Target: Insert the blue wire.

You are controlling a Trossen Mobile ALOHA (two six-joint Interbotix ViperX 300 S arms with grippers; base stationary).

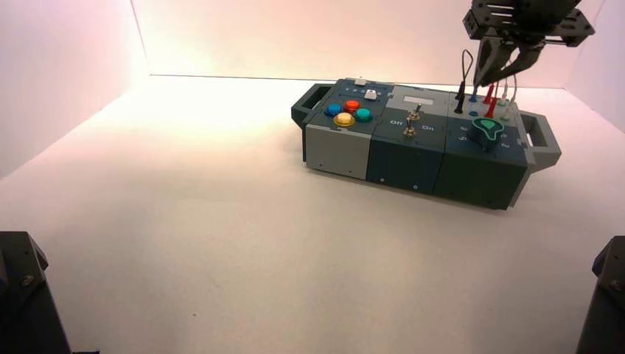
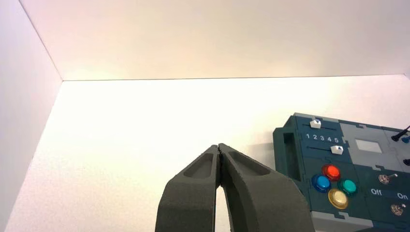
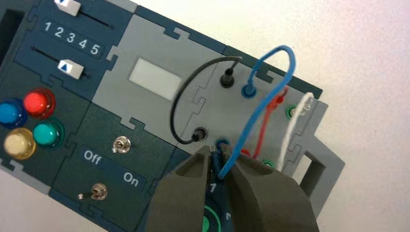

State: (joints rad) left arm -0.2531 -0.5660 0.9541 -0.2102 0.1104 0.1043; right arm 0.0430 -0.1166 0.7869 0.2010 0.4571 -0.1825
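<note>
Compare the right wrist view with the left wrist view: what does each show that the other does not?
Only the right wrist view: the right gripper at the sockets, gripping a plug of the blue wire, plus the red wire and white wire.
Only the left wrist view: the left gripper, idle over the table, and the back wall.
Both: red button, yellow button, "Off" and "On" lettering.

glossy plastic push buttons (image 3: 39, 103), shiny metal toggle switches (image 3: 121, 144), matt plastic box (image 3: 159, 113), smooth pale tabletop (image 1: 221, 243)
</note>
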